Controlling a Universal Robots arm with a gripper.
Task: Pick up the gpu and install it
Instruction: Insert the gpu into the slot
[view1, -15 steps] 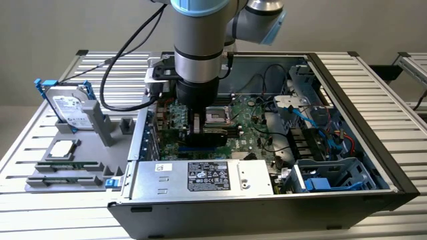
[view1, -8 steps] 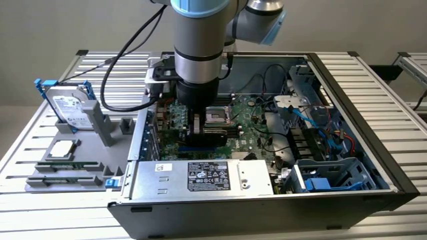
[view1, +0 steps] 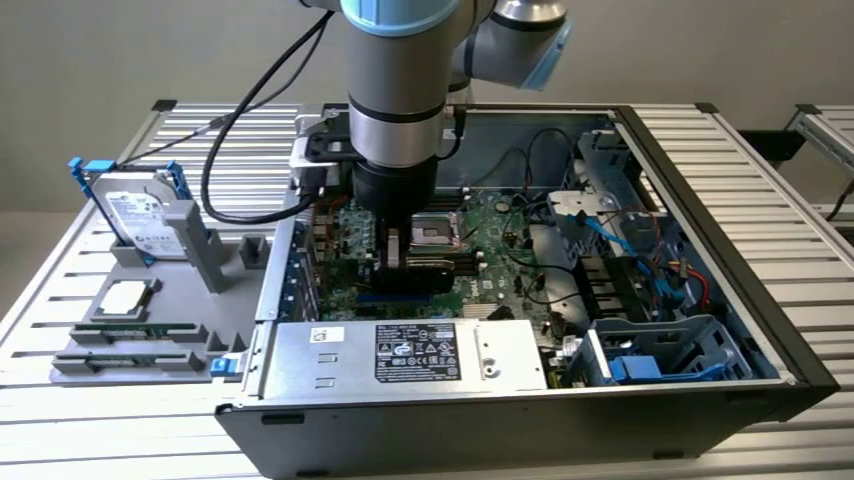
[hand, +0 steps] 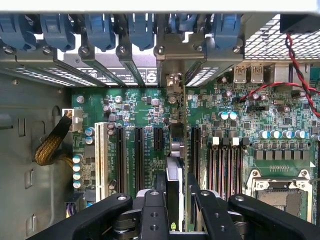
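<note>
My gripper (view1: 395, 250) reaches down into the open computer case (view1: 747, 250), above the green motherboard (view1: 497, 255). It is shut on the gpu (view1: 416, 272), which shows as a dark card below the fingers. In the wrist view the gpu (hand: 175, 150) stands edge-on between my two black fingers (hand: 160, 200). The gripper (hand: 178, 197) holds it over the black expansion slots (hand: 121, 155). The card's silver end bracket (hand: 173, 82) points at the case's rear slot openings. I cannot tell whether the card's edge touches a slot.
On the exterior view's left, a grey holder carries a hard drive in a blue frame (view1: 134, 215), a chip (view1: 127, 297) and memory sticks (view1: 134, 330). Inside the case are the power supply (view1: 400, 355), CPU socket (hand: 280, 192), red-black wires (hand: 300, 70), a braided cable (hand: 50, 145) and blue latches (hand: 100, 27).
</note>
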